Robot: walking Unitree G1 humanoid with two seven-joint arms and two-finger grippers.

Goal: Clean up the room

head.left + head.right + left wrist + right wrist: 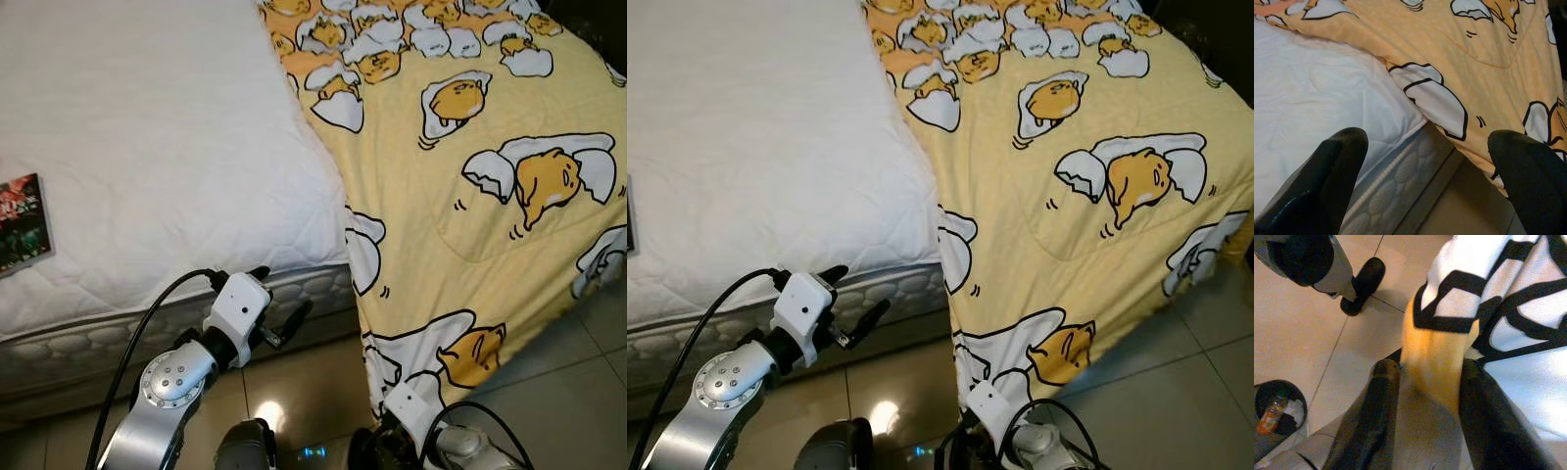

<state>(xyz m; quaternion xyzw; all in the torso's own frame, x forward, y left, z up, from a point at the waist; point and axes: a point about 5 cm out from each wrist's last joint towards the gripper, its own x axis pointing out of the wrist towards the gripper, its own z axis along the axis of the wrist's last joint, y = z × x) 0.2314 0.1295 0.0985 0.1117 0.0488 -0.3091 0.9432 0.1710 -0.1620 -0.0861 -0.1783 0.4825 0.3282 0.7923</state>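
- Where the bed fills the upper part of the head view, a white quilted mattress (147, 147) takes the left and centre of the frame, its grey padded side (118, 338) running along the lower left.
- Yellow blanket (470, 196), printed with white-and-yellow egg figures, covers the right half of the frame and hangs over the bed's corner down toward the tiled floor (578, 392) at lower right.
- Book (22, 223) with a dark cover, lying flat on the mattress at the far left edge.
- Left hand (277, 305), lower centre-left, raised beside the mattress side; in its wrist view the two black fingers (1327, 181) stand wide apart with nothing between them, pointing at the spot where blanket meets mattress.
- Right hand (1425, 396), seen at the bottom edge right of centre in the head view; its fingers (1376, 406) are closed onto a bunched fold of the blanket's hanging edge.
- Small bin (1278, 406) holding a bottle, lower left of the right wrist view, on the floor.
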